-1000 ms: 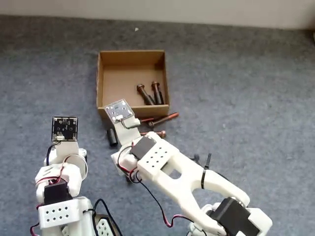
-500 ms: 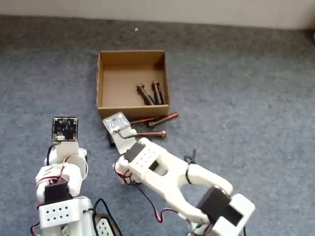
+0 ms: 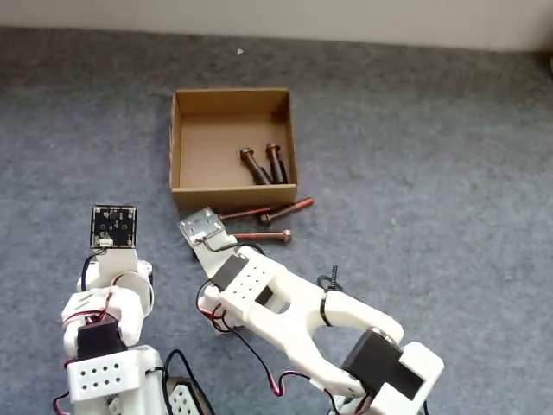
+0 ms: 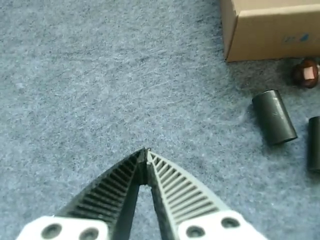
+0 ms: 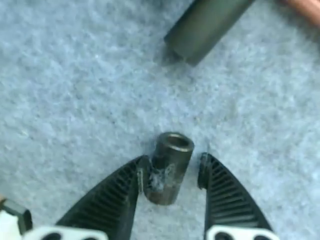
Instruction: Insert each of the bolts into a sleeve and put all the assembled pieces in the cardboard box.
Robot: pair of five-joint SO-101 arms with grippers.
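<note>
A short dark sleeve point(image 5: 169, 170) lies on its side on the grey carpet between the fingers of my right gripper point(image 5: 172, 167), which is open; one finger point(image 5: 131, 181) touches it, the other stands just off it. Another dark sleeve point(image 5: 207, 22) lies farther off, beside a copper bolt point(image 5: 305, 7). My left gripper point(image 4: 145, 167) is shut on nothing over bare carpet, with a lying sleeve point(image 4: 274, 117) and a bolt head point(image 4: 306, 73) ahead of it. The cardboard box point(image 3: 177, 143) holds two assembled bolts point(image 3: 263, 164). Loose bolts point(image 3: 285, 210) point(image 3: 261, 235) lie in front of the box.
My right arm point(image 3: 294, 307) stretches from the near right to a spot just in front of the box. My left arm point(image 3: 108, 294) sits folded at the near left. A second sleeve point(image 4: 314, 145) shows at the edge of the left wrist view. Grey carpet spreads all around.
My right arm has drawn back from the box's front wall and come down over the carpet in front of it. The left arm has not moved.
</note>
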